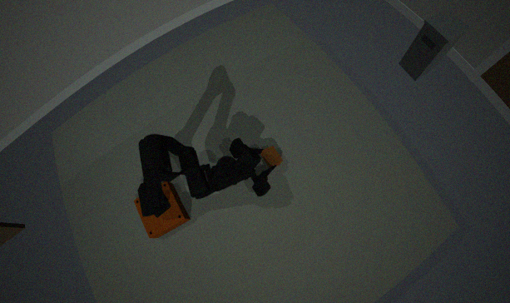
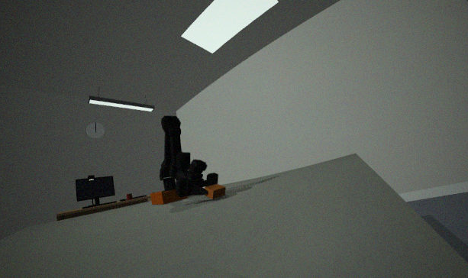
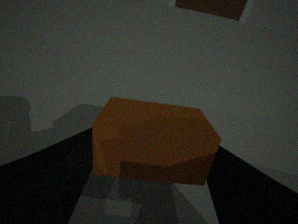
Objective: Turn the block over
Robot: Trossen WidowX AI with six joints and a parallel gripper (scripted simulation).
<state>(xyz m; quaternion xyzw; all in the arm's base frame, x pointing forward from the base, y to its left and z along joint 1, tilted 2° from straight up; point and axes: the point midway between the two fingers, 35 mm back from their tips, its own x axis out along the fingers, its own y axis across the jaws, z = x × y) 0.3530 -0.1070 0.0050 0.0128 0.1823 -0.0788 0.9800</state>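
Note:
The block is a plain orange box beyond the arm's orange base. My gripper is shut on it, with one black finger at each end of the block in the wrist view. The arm reaches low and nearly level, and the block is at or just above the table. Whether it touches the table I cannot tell. No marked side can be made out in the dim light, and the faces against the fingers are hidden.
The arm's orange base stands on the table behind the gripper. Dark shadows of the arm fall around the block. A desk with a monitor stands in the background, away from the table. A grey box is on the floor.

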